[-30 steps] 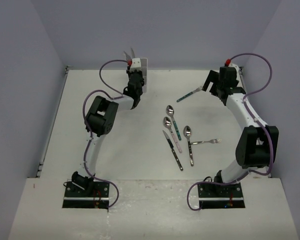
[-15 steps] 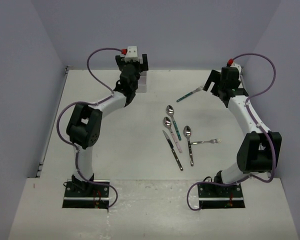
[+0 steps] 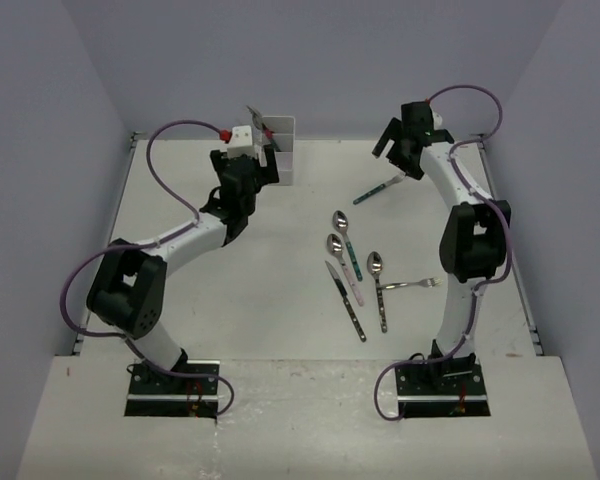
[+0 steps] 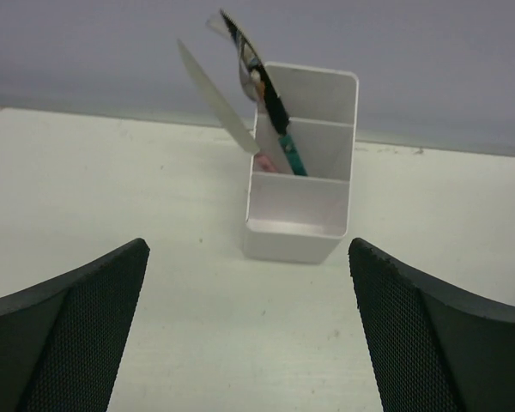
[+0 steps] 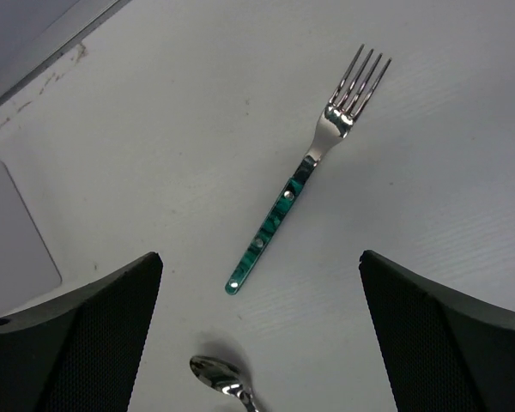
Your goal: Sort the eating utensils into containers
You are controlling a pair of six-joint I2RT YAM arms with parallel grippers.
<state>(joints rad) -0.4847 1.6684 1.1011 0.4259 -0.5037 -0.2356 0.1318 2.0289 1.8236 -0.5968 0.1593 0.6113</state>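
Left gripper (image 4: 247, 257) backed off holder (image 4: 299, 206), jaws wide.

My finger pads (image 4: 77, 335) are black, finely meshed. The white translucent plastic compartmented holder (image 4: 302, 206) carries a teal-and-black utensil handle (image 4: 285, 146). Right of that holder, a silver metal fork (image 5: 300, 178) has a mottled teal handle.

The left arm (image 3: 195, 232) and right arm (image 3: 450, 180) share white links, black joint housings, looping purple cables (image 3: 185, 125), black mesh-textured fingers (image 4: 64, 343).
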